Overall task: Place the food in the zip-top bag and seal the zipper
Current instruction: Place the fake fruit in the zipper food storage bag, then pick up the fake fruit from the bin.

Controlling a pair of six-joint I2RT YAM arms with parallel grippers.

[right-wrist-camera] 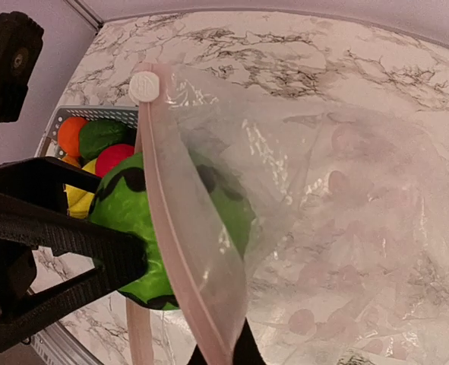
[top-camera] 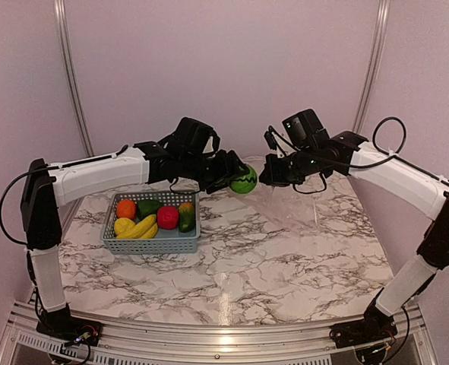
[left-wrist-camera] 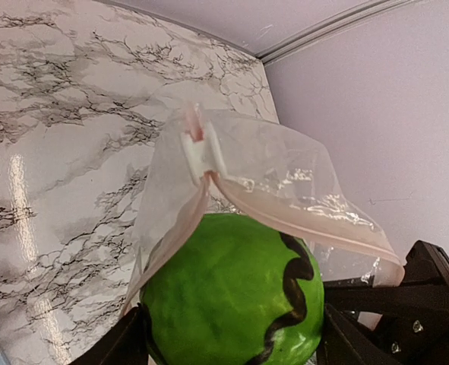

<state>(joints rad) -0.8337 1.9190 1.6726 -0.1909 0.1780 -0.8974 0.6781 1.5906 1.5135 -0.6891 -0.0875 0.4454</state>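
Basket (top-camera: 152,245) holds toy fruits (top-camera: 167,217); melon (top-camera: 244,181) sits partly inside zip-top bag (right-wrist-camera: 346,190).

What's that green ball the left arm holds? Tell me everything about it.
A toy green melon, round, glossy like plastic, bright green with a wavy black stripe. The left gripper clamps it between two black fingers, raised above the marble table. Its top pokes into the open mouth of the clear zip-top bag, whose pinkish zipper strip lies against it.

quantities: one orange (top-camera: 126,208), one pepper (top-camera: 148,205), one apple (top-camera: 168,217), one mango (top-camera: 186,217), one lemon (top-camera: 122,226), one banana (top-camera: 141,227), one melon (top-camera: 244,181), one zip-top bag (right-wrist-camera: 346,190), one basket (top-camera: 152,245).
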